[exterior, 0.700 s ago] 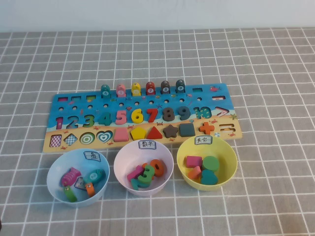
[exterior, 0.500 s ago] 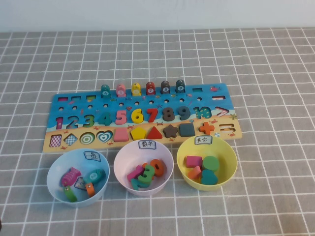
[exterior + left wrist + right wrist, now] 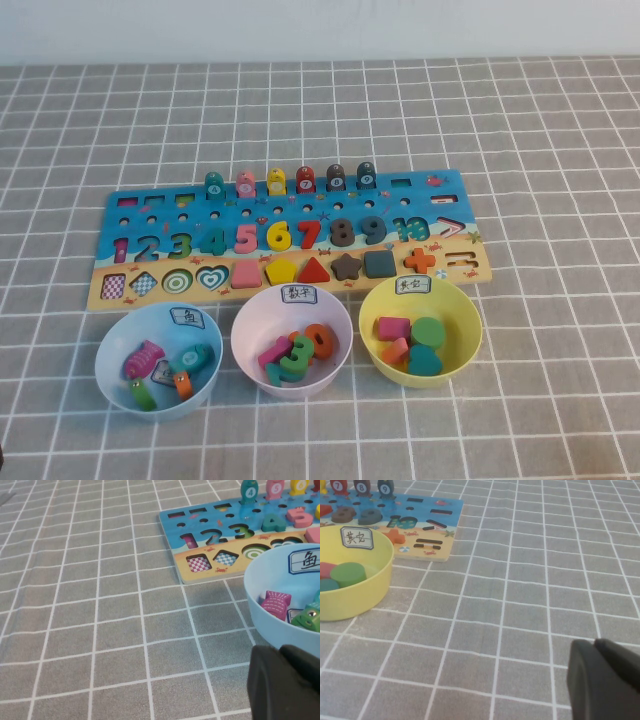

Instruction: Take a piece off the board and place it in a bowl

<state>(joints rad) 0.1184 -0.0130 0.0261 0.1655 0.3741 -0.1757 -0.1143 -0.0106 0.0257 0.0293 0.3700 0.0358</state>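
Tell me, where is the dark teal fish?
In the high view the teal fish stands on the board, leftmost in the peg row beside a pink fish.

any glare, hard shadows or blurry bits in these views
High view: even soft light, no glare, only faint shadows under the blue bowl and board; neither gripper shows. Left wrist view: the left gripper is a dark blur in the corner beside that bowl. Right wrist view: the right gripper is blurred too, above bare cloth.
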